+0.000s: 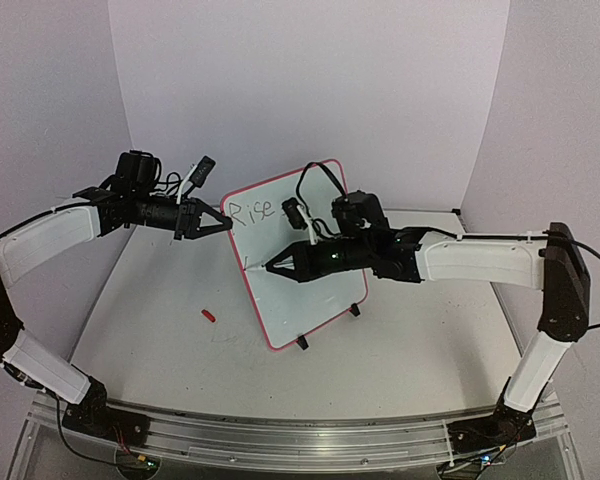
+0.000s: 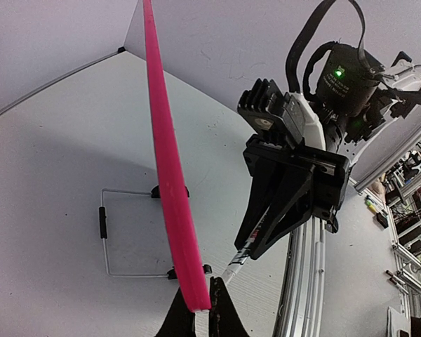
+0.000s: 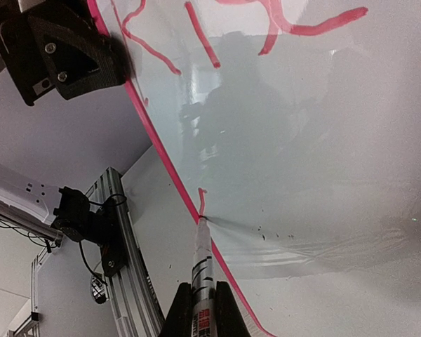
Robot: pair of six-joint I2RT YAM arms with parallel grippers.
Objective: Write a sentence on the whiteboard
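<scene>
Pressing the marker [image 3: 200, 274] gripped in my right jaws too hard could twist the whiteboard [image 1: 312, 300] from my clenched left jaws.

Both arms are reached inward over the table, both grippers closed.
L arm [image 1: 40, 240] is bent at elbow, wrist level, L gripper [image 1: 212, 222] pointed right, jaws clamped on whiteboard [image 1: 300, 310] edge. R arm [image 1: 480, 262] is raised from base, forearm horiz., R gripper [image 1: 280, 267] pointed left, jaws pinched on marker [image 3: 200, 260].
</scene>
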